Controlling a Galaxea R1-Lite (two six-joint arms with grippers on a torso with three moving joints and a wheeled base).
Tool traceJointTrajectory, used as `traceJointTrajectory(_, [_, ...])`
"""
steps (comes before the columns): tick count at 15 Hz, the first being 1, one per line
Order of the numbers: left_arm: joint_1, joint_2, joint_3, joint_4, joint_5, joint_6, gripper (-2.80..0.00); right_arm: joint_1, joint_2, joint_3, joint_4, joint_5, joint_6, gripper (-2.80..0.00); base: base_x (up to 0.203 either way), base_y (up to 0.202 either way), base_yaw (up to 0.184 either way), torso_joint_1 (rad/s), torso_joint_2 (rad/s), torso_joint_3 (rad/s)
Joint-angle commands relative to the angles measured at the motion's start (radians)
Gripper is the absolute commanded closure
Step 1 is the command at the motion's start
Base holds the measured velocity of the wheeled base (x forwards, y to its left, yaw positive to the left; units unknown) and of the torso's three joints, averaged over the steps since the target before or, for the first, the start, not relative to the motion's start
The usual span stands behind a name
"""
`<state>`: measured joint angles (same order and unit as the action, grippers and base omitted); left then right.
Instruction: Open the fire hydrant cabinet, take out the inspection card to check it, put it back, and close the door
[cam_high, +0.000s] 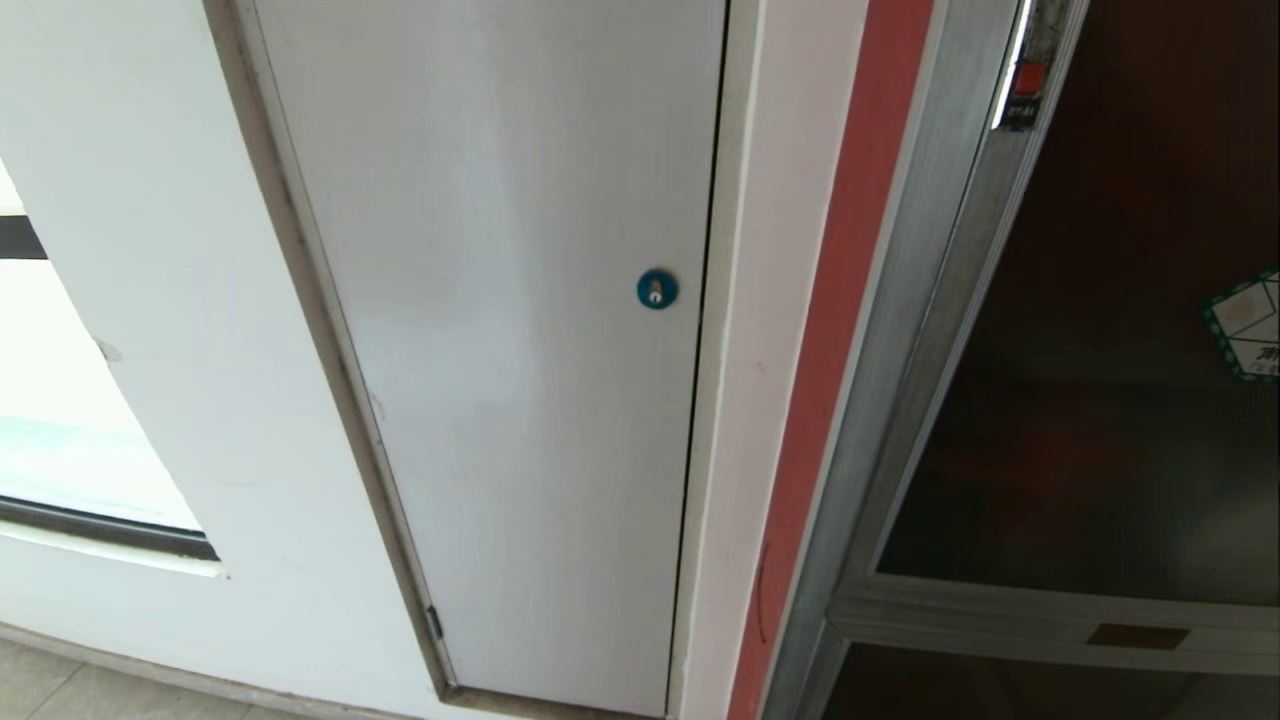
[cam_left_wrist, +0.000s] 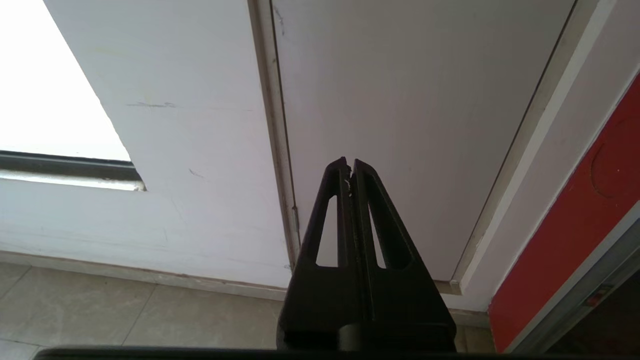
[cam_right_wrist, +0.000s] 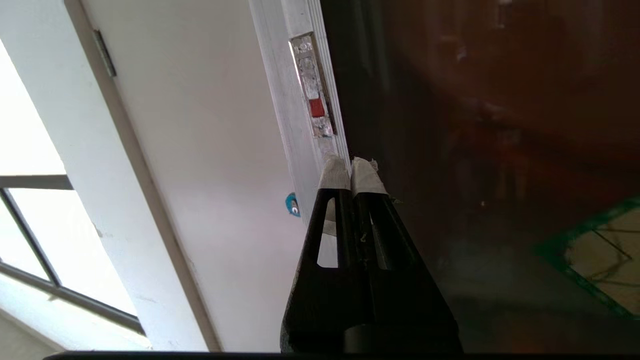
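The fire hydrant cabinet (cam_high: 905, 300) has a silver frame at the right of the head view. Its door (cam_high: 1110, 350) is a dark tinted glass pane with a green-bordered sticker (cam_high: 1245, 322) and a small red latch (cam_high: 1028, 78) on the frame, and it looks closed. In the right wrist view my right gripper (cam_right_wrist: 351, 165) is shut with nothing in it. Its taped tips sit just below the red latch (cam_right_wrist: 316, 107), at the edge of the door (cam_right_wrist: 500, 150). My left gripper (cam_left_wrist: 349, 163) is shut and empty, low before the grey panel. The inspection card is hidden.
A plain pale grey panel (cam_high: 510, 330) with a blue round lock (cam_high: 657, 289) fills the middle of the head view, with a red strip (cam_high: 835, 330) between it and the cabinet. A bright window (cam_high: 60, 440) is at the left. Tiled floor (cam_left_wrist: 125, 315) lies below.
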<state>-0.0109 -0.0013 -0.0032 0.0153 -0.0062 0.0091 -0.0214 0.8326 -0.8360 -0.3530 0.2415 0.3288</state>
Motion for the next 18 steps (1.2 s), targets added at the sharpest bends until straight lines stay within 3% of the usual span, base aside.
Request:
traceJointTrajectory(1, [0.0, 0.001, 0.0, 0.0, 0.0, 0.0, 0.0, -0.031, -0.1, 0.056, 0.0, 0.002, 0.005, 0.0, 0.0, 0.0, 0.0, 0.0, 0.0, 0.0])
traceJointTrajectory(6, [0.0, 0.001, 0.002, 0.0, 0.0, 0.0, 0.0, -0.051, -0.369, 0.182, 0.147, 0.03, 0.003, 0.0, 0.0, 0.0, 0.0, 0.0, 0.0, 0.0])
traceJointTrajectory(10, [0.0, 0.001, 0.0, 0.0, 0.0, 0.0, 0.0, -0.051, -0.54, 0.323, 0.169, 0.078, 0.0, 0.0, 0.0, 0.0, 0.0, 0.0, 0.0, 0.0])
traceJointTrajectory(18, [0.0, 0.001, 0.0, 0.0, 0.0, 0.0, 0.0, -0.031, -0.57, 0.529, 0.116, 0.139, -0.01, 0.0, 0.0, 0.0, 0.0, 0.0, 0.0, 0.0])
